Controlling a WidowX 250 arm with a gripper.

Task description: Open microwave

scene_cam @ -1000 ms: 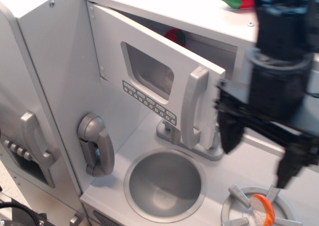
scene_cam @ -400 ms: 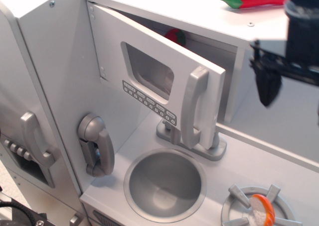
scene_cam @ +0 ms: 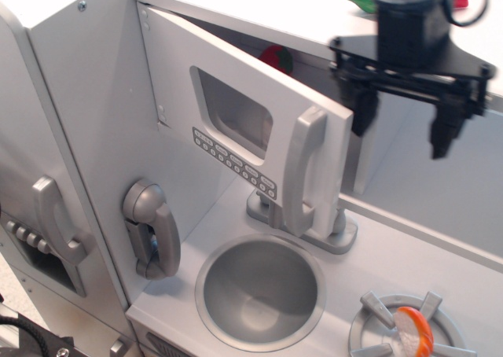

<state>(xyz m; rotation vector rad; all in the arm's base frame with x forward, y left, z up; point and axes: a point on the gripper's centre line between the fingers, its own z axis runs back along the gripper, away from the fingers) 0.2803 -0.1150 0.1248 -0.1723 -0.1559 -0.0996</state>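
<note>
Grey toy kitchen counter [scene_cam: 440,255], pale cabinet walls all round. Hand [scene_cam: 402,133] hangs at upper right, black, fingers spread wide apart, holding nothing. A second ago it sat lower, down over the counter near the burner; a moment ago it had swung out toward the right edge of view; now it has come back left and up, level with the top of the door's free edge.

Left finger [scene_cam: 364,109] sits just beside the free edge of the microwave [scene_cam: 236,113] door, close to the top of the handle [scene_cam: 301,172]; contact cannot be told. Right finger is out in open air over the back counter.

Microwave door stands ajar, hinged at left, free edge swung out toward the camera. Very slightly wider than in both earlier views. A red and green item [scene_cam: 277,58] shows in the gap behind the door.

Open room: bare counter to the right of the door and below the hand. Lower down, sink bowl [scene_cam: 261,292] under the handle, burner [scene_cam: 405,329] with an orange and white piece at lower right. Phone handset [scene_cam: 153,230] on left wall, well apart from the hand.
</note>
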